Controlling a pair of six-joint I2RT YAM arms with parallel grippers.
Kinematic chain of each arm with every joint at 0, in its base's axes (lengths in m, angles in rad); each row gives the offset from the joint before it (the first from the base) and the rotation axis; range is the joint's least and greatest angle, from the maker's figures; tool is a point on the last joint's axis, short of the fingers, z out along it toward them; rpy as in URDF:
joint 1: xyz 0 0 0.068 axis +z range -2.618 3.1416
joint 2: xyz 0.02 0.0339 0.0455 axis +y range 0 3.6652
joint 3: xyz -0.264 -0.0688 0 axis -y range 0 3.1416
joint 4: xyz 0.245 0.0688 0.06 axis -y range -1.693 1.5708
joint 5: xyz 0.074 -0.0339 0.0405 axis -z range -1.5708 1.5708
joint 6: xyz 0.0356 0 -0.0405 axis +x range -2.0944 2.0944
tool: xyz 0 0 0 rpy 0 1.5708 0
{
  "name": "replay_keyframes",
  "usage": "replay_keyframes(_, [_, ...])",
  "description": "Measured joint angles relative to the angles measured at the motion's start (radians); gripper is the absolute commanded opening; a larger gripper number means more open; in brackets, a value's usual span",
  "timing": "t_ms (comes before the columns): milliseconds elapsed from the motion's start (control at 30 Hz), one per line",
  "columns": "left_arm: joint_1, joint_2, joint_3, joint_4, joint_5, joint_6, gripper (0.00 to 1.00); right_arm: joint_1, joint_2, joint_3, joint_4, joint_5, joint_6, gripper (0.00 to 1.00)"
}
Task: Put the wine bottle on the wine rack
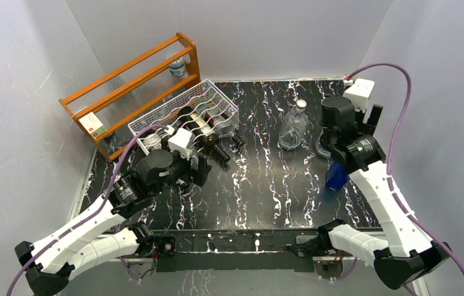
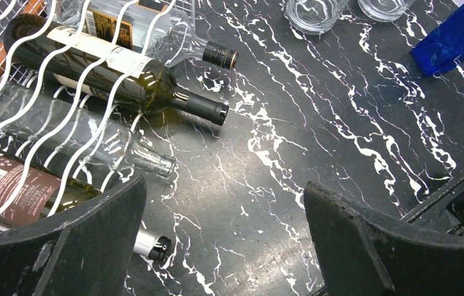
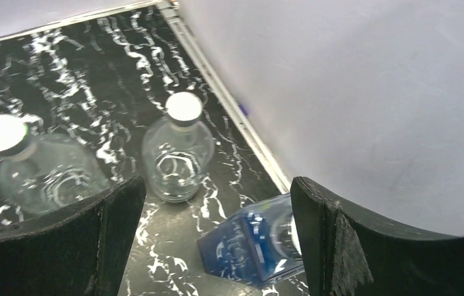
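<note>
Wine bottle: the dark green glass wine bottle with a pale label [image 2: 112, 77] lies on its side in a wavy cradle of the white wire-mesh wine rack [image 1: 155, 121], at 10 o'clock on the black marble-patterned bench [image 2: 316, 123]. In the left wrist view its neck juts past the rack edge toward 4 o'clock.
Rack neighbours: a clear glass bottle [image 2: 75, 135] and a brown-labelled bottle [image 2: 13, 191] lie in the cradles beside it, toward 7 o'clock.
Left end effector [image 2: 224, 185]: spread wide and empty, over bare bench just off the rack's open edge.
Right end effector [image 3: 215, 185]: spread wide, holding nothing, at 3 o'clock on the bench above a blue square glass bottle [image 3: 248, 243] standing upright.
Step in hand: judged to be clearing the left arm from the rack, with the wine bottle seated.
Method: lift straight up before any sideways travel, then move toward 5 o'clock, away from the protruding necks.
Risk: one left finger sits very close to the brown-labelled bottle's capped neck, and contact cannot be told. A sideways sweep could roll a bottle out of its cradle.
Check: confirm that the wine bottle's body rests in the trough of its cradle.
</note>
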Motion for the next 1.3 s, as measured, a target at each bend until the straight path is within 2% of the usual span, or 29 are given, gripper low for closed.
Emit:
replay_keyframes(233, [0.000,0.052,0.000,0.028,0.000,0.025,0.98,-0.124,-0.056,-0.016,-0.001,0.031,-0.009,0.98])
replay_keyframes(333, [0.000,0.057,0.000,0.037,0.000,0.025,0.98,-0.152,-0.080,-0.015,-0.026,0.028,0.039,0.98])
replay_keyframes(467, [0.000,0.053,0.000,0.039,0.000,0.024,0.98,-0.161,-0.106,-0.029,-0.112,-0.018,0.156,0.98])
replay_keyframes(667, [0.000,0.026,-0.018,0.043,0.001,0.024,0.98,-0.161,-0.151,-0.108,-0.161,-0.103,0.237,0.98])
replay_keyframes(1067, [0.000,0.023,-0.018,0.040,0.005,0.020,0.98,-0.167,-0.155,-0.222,-0.161,-0.066,0.318,0.97])
replay_keyframes(1100, [0.000,0.023,-0.018,0.040,0.005,0.020,0.98,-0.167,-0.148,-0.236,-0.163,-0.069,0.318,0.94])
replay_keyframes(1200, [0.000,0.023,-0.018,0.040,0.007,0.017,0.98,-0.167,-0.151,-0.245,-0.156,-0.084,0.309,0.64])
replay_keyframes(1300, [0.000,0.023,-0.018,0.040,0.011,0.016,0.98,-0.167,-0.175,-0.250,-0.134,-0.122,0.265,0.51])
